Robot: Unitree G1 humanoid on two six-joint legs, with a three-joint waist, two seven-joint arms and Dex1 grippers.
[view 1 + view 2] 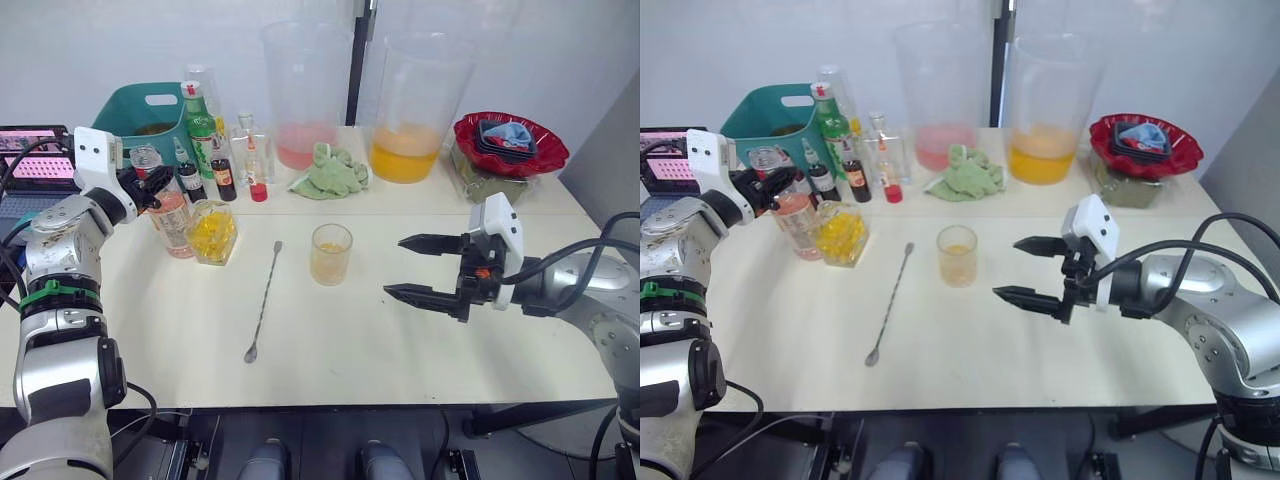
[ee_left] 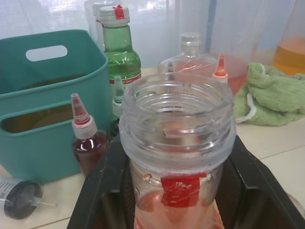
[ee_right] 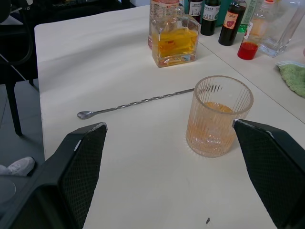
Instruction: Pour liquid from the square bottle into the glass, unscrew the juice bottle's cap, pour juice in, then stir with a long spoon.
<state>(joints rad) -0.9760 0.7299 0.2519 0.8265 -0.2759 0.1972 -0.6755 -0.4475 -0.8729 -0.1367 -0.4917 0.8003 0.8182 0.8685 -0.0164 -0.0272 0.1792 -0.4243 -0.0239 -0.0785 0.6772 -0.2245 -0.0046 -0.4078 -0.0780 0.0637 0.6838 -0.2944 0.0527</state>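
Left wrist view, left end effector [image 2: 178,191] clamping uncapped juice bottle [image 2: 177,143], right end effector [image 1: 420,268] spread wide

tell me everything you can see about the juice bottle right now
The juice bottle is clear plastic with pink-orange liquid filling most of its body. Its cap is off: the wide threaded mouth stands open, with a red sticker on the neck below the collar. It stands upright at the table's left side, just left of the square bottle and in front of the small dark bottles. The left gripper is shut on its neck, black fingers pressing both sides.
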